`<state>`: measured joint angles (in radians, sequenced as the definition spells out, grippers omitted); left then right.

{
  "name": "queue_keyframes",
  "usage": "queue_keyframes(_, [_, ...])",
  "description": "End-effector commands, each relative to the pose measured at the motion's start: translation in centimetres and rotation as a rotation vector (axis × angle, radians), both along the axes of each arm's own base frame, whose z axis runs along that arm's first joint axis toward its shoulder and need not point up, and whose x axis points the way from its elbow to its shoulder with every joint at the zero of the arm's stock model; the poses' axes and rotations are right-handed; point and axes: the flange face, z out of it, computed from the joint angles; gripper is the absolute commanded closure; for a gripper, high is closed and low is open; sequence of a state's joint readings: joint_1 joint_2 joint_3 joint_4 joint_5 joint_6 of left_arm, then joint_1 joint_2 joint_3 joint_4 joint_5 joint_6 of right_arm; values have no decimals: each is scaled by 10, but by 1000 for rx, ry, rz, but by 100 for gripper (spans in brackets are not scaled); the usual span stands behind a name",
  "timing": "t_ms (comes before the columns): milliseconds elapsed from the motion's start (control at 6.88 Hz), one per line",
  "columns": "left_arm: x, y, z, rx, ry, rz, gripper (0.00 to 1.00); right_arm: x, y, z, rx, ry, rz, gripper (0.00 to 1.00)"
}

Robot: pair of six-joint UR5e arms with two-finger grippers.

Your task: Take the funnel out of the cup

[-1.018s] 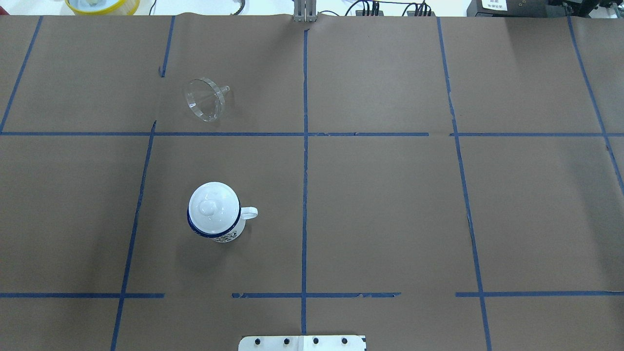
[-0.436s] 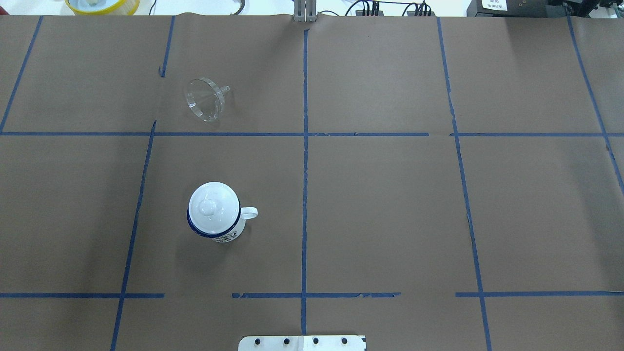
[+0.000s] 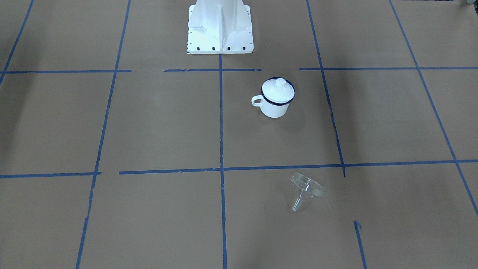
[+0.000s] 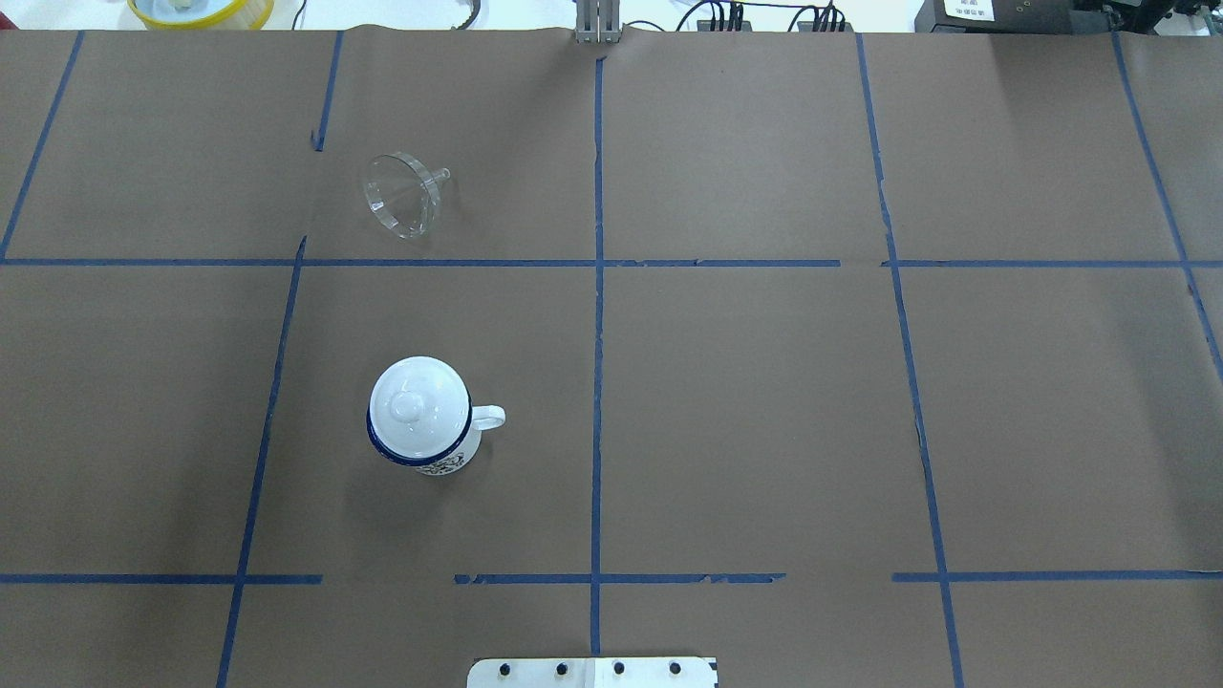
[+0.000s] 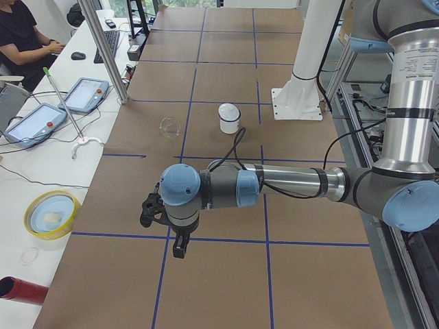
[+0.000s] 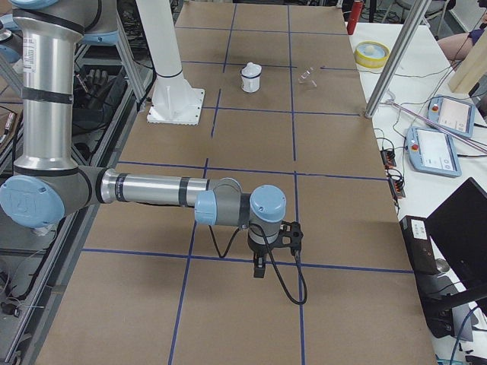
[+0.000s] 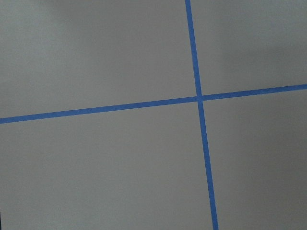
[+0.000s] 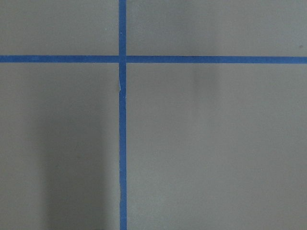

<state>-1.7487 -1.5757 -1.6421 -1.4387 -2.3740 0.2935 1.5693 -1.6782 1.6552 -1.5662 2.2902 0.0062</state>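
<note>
The clear funnel (image 4: 401, 195) lies on its side on the brown table, spout pointing right, apart from the cup; it also shows in the front view (image 3: 306, 188). The white cup (image 4: 425, 457) with a dark blue rim stands upright nearer the robot, handle to the right, with a white domed lid (image 4: 418, 411) on it. The left gripper (image 5: 177, 247) hangs over the table's left end, far from both. The right gripper (image 6: 260, 268) hangs over the right end. Both are open. Both wrist views show only bare paper and blue tape.
The robot's base plate (image 4: 592, 672) sits at the near edge and its white pedestal (image 3: 219, 26) rises from it. A yellow bowl (image 4: 201, 10) and cables lie beyond the far edge. An operator (image 5: 20, 34) and teach pendants (image 5: 34, 122) are at a side desk.
The funnel's rim has not moved. The cup and lid have not moved.
</note>
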Motion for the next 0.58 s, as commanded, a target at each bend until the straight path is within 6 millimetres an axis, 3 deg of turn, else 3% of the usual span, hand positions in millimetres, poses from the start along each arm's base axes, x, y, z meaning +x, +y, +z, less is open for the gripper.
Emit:
queue_keyframes(0, [15,4,8,-11,3,35,0,0,0,0,0,0,0,0])
queue_keyframes(291, [48,-11,4,-4,4,106,0,0,0,0,0,0,0,0])
queue_keyframes(436, [67,-16,12,-28,8,137,0,0,0,0,0,0,0,0])
